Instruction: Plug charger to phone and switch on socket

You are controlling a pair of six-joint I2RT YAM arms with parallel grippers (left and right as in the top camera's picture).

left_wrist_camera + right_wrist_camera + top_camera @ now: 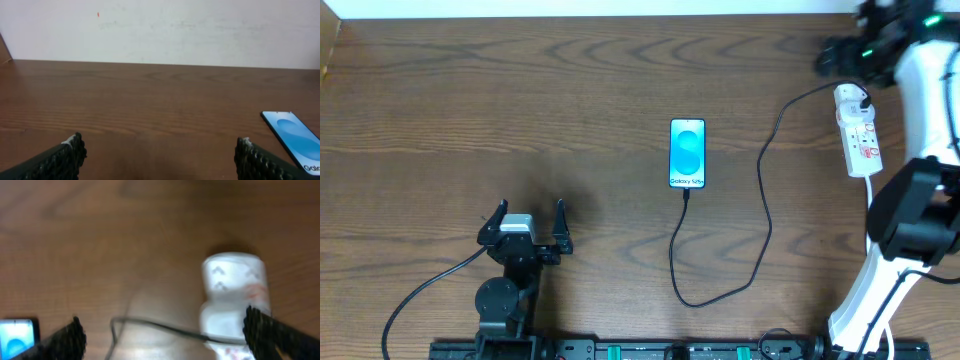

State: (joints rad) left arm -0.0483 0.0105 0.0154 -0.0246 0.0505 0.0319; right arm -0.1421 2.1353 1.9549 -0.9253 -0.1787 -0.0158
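One phone (687, 153), one charger (765, 195), one socket (858, 130), one table (520, 100), two grippers: left gripper (160, 145), right gripper (162, 320)

Dark wood-grain table (520, 90) against a plain white wall (200, 30)

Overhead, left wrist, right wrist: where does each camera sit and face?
Overhead: above the table, looking straight down on phone, cable, socket; left arm, right arm show.
Left wrist: low over the table, facing the wall; open left gripper shows.
Right wrist: looking down on the socket; open right gripper shows.
Shared: all three see the phone.
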